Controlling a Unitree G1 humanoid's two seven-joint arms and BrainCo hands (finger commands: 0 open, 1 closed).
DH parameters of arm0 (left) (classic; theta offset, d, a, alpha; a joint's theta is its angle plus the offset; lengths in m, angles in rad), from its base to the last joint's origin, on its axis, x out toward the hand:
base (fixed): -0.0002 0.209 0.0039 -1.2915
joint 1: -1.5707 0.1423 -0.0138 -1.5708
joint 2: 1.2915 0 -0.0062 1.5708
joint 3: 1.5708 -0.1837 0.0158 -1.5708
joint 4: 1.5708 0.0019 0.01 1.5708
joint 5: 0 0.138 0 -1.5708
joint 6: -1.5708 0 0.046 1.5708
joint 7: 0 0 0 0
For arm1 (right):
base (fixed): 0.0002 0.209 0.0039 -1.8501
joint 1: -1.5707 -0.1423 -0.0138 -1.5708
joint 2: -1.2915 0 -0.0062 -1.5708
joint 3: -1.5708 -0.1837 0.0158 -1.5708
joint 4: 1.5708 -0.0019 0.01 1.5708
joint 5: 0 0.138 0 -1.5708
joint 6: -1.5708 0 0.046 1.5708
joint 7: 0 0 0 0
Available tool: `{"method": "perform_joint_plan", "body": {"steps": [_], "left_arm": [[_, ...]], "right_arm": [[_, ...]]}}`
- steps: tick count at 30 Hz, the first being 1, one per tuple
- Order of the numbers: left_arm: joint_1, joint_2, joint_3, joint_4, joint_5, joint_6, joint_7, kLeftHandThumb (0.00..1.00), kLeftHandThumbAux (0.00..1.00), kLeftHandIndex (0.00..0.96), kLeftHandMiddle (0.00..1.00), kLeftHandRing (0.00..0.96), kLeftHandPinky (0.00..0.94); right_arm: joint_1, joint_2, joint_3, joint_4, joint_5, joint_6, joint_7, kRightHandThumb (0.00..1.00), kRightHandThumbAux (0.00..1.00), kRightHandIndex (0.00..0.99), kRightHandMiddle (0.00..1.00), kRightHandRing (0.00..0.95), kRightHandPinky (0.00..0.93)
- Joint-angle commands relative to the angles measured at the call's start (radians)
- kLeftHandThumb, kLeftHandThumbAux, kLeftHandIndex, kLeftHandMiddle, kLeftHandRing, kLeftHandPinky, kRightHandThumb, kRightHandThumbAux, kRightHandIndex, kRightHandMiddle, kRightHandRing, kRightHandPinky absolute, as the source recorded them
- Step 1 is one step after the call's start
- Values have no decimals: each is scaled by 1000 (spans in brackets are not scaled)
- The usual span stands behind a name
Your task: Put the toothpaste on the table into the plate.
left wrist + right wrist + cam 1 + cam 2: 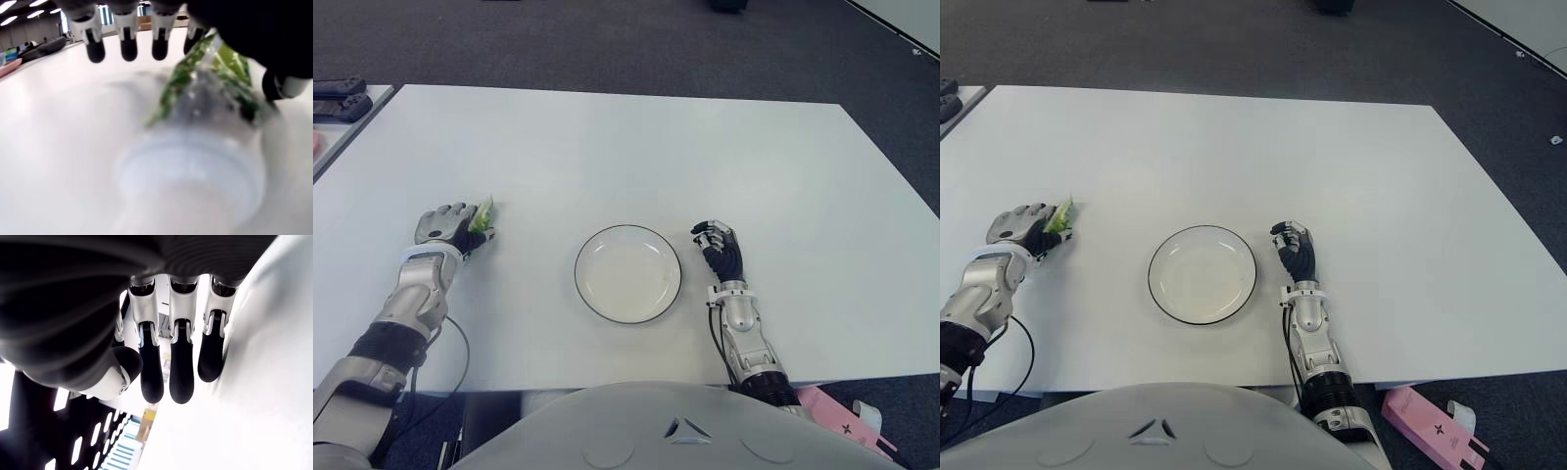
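Hard to see bits
Toothpaste (483, 217) mostly hidden under left hand (445, 226); its cap end is a blur in left wrist view. Dark things (337, 99) cut off at pic edge.

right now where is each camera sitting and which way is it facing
Left eye view: on the head, looking forward and down at the white table; shows both forearms, the left hand around the toothpaste, the right hand beside the plate.
Right eye view: same head, a little to the right; shares the whole scene.
Left wrist view: on the left wrist, close along its own fingers over the toothpaste.
Right wrist view: on the right wrist, along its own relaxed, empty fingers and the table.
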Motion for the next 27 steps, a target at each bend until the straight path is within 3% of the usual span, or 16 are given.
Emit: {"method": "perform_joint_plan", "body": {"steps": [1, 6, 14, 27], "left_arm": [[24, 3, -14, -38, -12, -19, -32, 340, 227, 0, 0, 0, 0], [45, 10, -2, -90, -26, -30, -44, 357, 231, 0, 0, 0, 0], [145, 35, 42, -315, -67, -52, -108, 366, 219, 0, 0, 0, 0], [212, 57, 50, -404, -78, -120, -174, 364, 214, 0, 0, 0, 34]], "right_arm": [[49, 9, 4, 45, -5, 52, 4, 705, 733, 425, 488, 501, 472], [48, 10, 4, 45, -5, 53, 4, 705, 733, 425, 497, 509, 482], [49, 11, 3, 44, -2, 50, 6, 705, 733, 426, 505, 511, 480], [49, 17, 0, 46, 1, 49, 2, 704, 733, 427, 504, 511, 480]]}}
